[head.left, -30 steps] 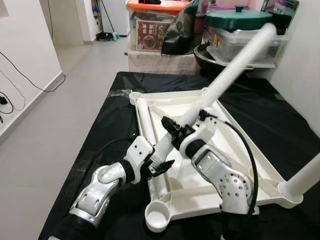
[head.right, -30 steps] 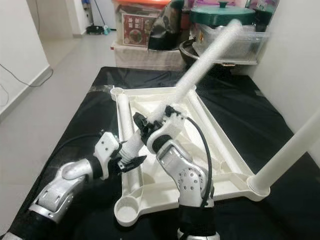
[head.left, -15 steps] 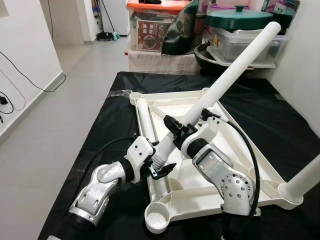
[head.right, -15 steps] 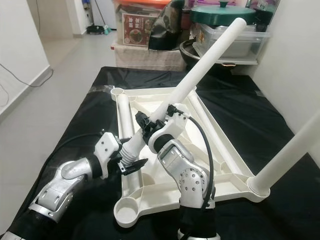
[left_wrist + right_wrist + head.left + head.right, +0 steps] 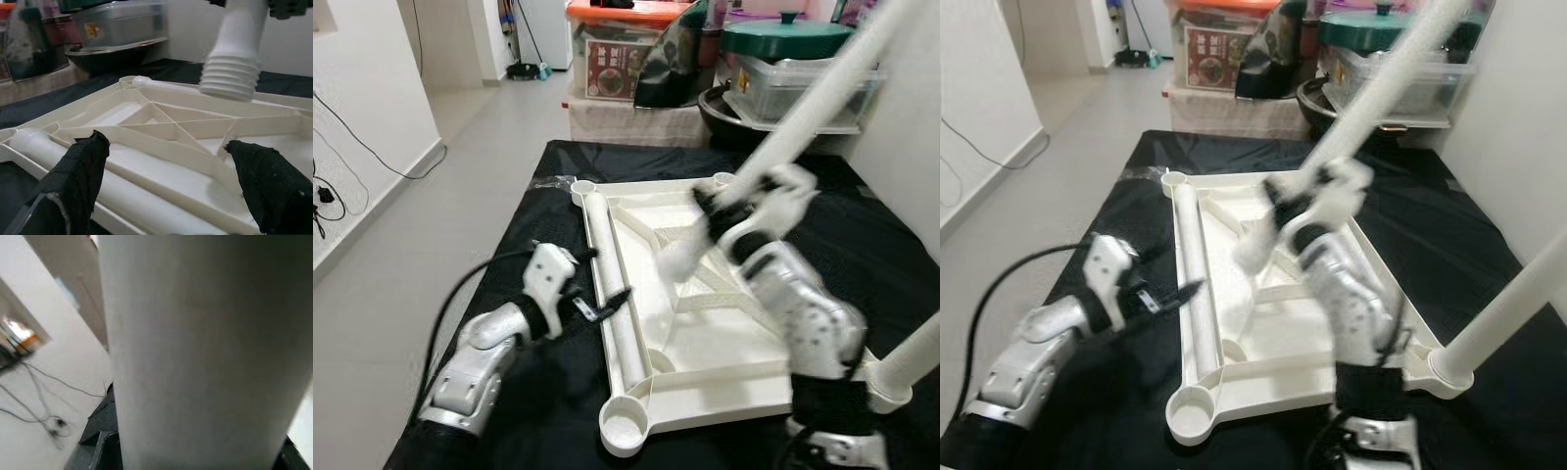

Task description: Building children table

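Observation:
The white upside-down tabletop (image 5: pixel 724 367) lies on a black cloth. My right gripper (image 5: pixel 713 209) is shut on a long white leg (image 5: pixel 803 113), held slanted above the tabletop's middle. The leg's ribbed screw end (image 5: pixel 230 83) hangs free over the ribs, and the picture is blurred there. My left gripper (image 5: pixel 599 282) stands open at the tabletop's left edge, nothing between its fingers (image 5: pixel 80 169). A second leg (image 5: pixel 610 284) lies along that left edge. A third leg (image 5: pixel 913 360) stands in the near right corner socket. The near left corner socket (image 5: pixel 625 428) is empty.
The black cloth (image 5: pixel 533 382) covers the low surface around the tabletop. Storage boxes (image 5: pixel 622 59), a green-lidded pot (image 5: pixel 783 37) and a clear tub crowd the far end. Grey floor (image 5: pixel 401 255) with cables runs along the left; a white wall stands close on the right.
My left gripper has let go of the leg's screw end and pulled back left, open. The right arm has swung the leg up and toward the far right.

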You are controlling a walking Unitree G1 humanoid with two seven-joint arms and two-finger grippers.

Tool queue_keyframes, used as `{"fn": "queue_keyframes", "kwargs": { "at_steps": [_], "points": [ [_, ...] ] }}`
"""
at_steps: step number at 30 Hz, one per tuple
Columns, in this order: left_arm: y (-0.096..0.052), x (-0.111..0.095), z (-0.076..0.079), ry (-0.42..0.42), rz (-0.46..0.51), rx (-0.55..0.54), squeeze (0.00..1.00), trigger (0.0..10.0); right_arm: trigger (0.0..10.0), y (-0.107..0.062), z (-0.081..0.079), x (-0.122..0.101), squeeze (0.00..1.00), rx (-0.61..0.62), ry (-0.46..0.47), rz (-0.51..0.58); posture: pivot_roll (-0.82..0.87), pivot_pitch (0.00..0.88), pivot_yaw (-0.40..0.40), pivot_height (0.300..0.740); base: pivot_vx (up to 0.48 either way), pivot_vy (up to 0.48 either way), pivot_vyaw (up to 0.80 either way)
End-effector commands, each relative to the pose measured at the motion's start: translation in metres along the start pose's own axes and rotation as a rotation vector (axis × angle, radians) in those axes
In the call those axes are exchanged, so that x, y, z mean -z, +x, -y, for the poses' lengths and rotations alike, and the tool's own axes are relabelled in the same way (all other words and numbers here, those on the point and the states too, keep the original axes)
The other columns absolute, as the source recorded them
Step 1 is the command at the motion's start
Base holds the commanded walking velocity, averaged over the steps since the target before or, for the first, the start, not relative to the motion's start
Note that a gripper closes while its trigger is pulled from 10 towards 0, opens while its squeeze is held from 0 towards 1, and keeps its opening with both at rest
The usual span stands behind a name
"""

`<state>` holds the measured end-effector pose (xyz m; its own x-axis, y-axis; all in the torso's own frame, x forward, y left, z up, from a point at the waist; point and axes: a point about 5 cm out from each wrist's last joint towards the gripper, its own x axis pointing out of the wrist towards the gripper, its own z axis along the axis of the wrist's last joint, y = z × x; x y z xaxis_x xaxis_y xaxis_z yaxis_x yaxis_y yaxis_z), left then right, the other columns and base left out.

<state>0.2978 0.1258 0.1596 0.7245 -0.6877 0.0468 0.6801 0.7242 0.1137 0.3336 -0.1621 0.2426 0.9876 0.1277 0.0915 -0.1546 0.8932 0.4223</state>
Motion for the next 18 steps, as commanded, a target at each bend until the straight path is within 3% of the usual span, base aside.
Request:
{"fn": "queue_keyframes", "kwargs": {
  "at_steps": [1,2,6,8,11,15,18],
  "points": [
    [-0.008,0.014,0.008,-0.026,-0.076,0.034,0.0,10.0,0.0,0.004,0.01,-0.026,0.0,0.004,-0.122,0.092,0.09,0.0,-0.061,0.74,0.0,0.0,0.0],
    [-0.012,0.021,0.016,-0.016,-0.107,0.062,0.0,10.0,0.0,0.004,0.016,-0.041,0.0,-0.01,-0.172,0.123,0.1,0.0,-0.067,0.74,0.0,0.0,0.0],
    [-0.015,0.025,0.022,-0.01,-0.123,0.083,0.0,10.0,0.0,0.004,0.019,-0.051,0.0,-0.026,-0.19,0.139,0.1,0.0,-0.072,0.74,0.0,0.0,0.0],
    [-0.02,0.031,0.029,-0.023,-0.133,0.084,0.0,10.0,0.0,-0.003,0.005,-0.062,0.0,-0.215,-0.165,0.157,0.1,0.0,-0.075,0.74,0.0,0.0,0.0],
    [-0.022,0.032,0.03,-0.03,-0.137,0.079,0.0,10.0,0.0,-0.006,-0.002,-0.063,0.0,-0.285,-0.16,0.161,0.1,0.0,-0.075,0.74,0.0,0.0,0.0],
    [-0.025,0.033,0.026,-0.038,-0.15,0.059,0.0,10.0,0.0,-0.021,-0.02,-0.054,0.0,-0.51,-0.147,0.127,0.09,0.0,-0.071,0.74,0.0,0.0,0.0],
    [-0.026,0.033,0.026,-0.039,-0.153,0.058,0.0,10.0,0.0,-0.021,-0.02,-0.053,0.0,-0.528,-0.155,0.124,0.09,0.0,-0.071,0.74,0.0,0.0,0.0]
  ]
}}
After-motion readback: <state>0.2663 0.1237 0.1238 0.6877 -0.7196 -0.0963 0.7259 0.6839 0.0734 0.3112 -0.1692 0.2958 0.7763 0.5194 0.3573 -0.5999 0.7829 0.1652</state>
